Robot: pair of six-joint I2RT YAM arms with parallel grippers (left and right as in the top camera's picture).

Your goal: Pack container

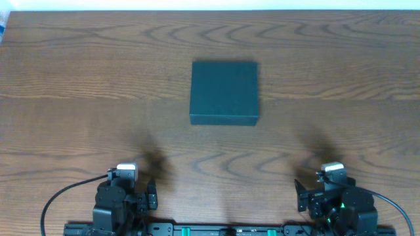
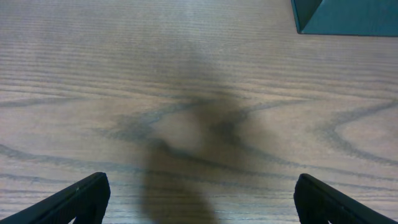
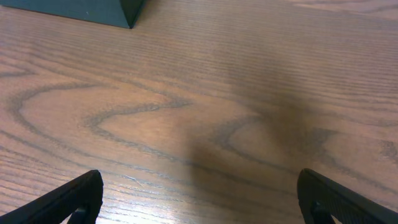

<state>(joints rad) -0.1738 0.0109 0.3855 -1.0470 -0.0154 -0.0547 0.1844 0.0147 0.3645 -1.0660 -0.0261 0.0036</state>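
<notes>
Well: dark box closed, middle of table. Left claw spread wide, right claw likewise, both well apart from box.

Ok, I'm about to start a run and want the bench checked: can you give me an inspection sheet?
Surface: wood-grain table, no spills seen.
Job's things: box mid-table, lid looks shut; nothing to pack seen.
Clutter: nothing seen.
Grippers: left gripper and right gripper at the near edge, jaws open, empty.
Cables: black left cable and right cable loop from the arm bases.
Surroundings: pale strip beyond the far edge.
</notes>
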